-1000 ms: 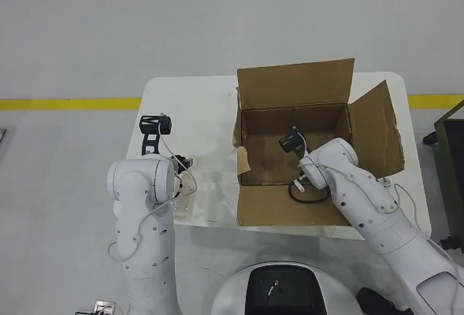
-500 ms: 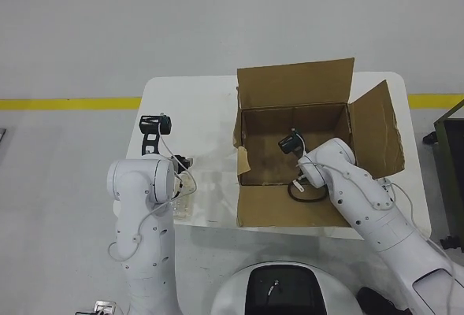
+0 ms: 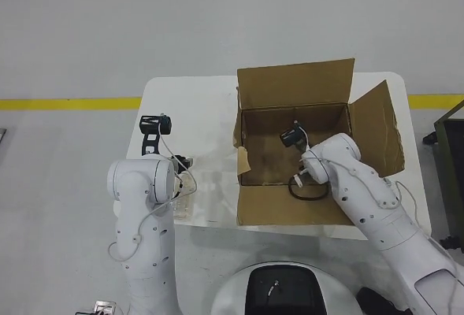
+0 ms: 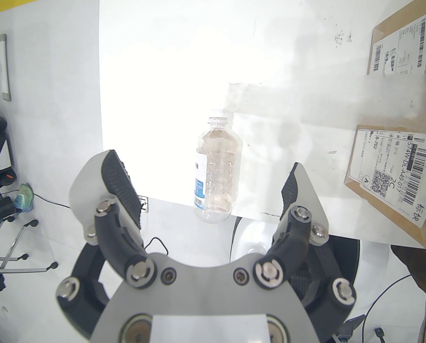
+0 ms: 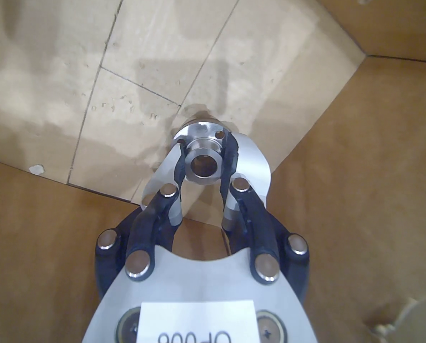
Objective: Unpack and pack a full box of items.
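Note:
An open cardboard box (image 3: 295, 85) stands on the right half of the white table (image 3: 204, 102). My right gripper (image 5: 204, 151) is down inside the box, just above its floor. It is shut on a small silver metal flanged fitting (image 5: 203, 164) with a round bore. A clear plastic bottle (image 4: 216, 176) without a cap lies on the table near its front edge, left of the box. The bottle (image 3: 183, 206) is also in the top view. My left gripper (image 4: 204, 169) hangs open above the bottle, its pads apart from it on either side.
The black bracket-like object (image 3: 154, 131) above the table's far left is part of my left arm. The box's labelled outer wall (image 4: 391, 173) stands to the side of the bottle. Brown walls (image 5: 359, 187) close in around my right gripper. A dark cart (image 3: 462, 173) stands beside the table.
My right arm has shifted slightly toward the far side of the box, its gripper closing on the metal fitting. The left arm and the bottle have not moved.

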You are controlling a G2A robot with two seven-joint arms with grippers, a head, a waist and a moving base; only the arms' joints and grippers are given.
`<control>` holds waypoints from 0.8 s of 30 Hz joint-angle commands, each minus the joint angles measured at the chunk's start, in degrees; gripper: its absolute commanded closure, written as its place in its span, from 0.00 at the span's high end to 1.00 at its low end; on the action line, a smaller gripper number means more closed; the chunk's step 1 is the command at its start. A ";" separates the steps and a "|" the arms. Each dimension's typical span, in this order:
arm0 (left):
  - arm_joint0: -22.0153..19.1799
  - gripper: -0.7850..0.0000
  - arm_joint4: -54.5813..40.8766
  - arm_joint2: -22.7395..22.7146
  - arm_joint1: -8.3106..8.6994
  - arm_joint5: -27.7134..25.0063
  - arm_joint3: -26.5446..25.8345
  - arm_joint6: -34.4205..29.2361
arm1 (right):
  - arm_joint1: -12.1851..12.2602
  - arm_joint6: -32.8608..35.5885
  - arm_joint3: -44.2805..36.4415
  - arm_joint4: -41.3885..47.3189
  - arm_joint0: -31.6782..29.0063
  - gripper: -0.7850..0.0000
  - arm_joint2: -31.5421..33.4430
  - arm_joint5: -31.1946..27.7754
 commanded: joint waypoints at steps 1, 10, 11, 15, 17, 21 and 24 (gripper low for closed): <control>0.00 1.00 0.00 0.00 0.00 0.00 0.00 0.00 | 0.27 0.01 -2.30 0.76 -0.51 0.00 1.72 -0.21; 0.00 1.00 0.00 0.00 0.00 0.00 0.00 0.00 | 2.11 -3.04 -18.85 10.24 -7.09 0.00 12.66 -6.85; 0.00 1.00 0.00 0.00 0.00 0.00 0.00 0.00 | 2.37 -2.81 -19.21 9.44 -7.95 0.00 13.26 -7.89; 0.00 1.00 0.00 0.00 0.00 0.00 0.00 0.00 | 2.44 -2.91 -19.39 8.98 -8.16 0.00 13.26 -8.31; 0.00 1.00 0.00 0.00 0.00 0.00 0.00 0.00 | 2.44 -2.91 -19.39 8.98 -8.16 0.00 13.26 -8.31; 0.00 1.00 0.00 0.00 0.00 0.00 0.00 0.00 | 2.44 -2.91 -19.39 8.98 -8.16 0.00 13.26 -8.31; 0.00 1.00 0.00 0.00 0.00 0.00 0.00 0.00 | 2.44 -2.91 -19.39 8.98 -8.16 0.00 13.26 -8.31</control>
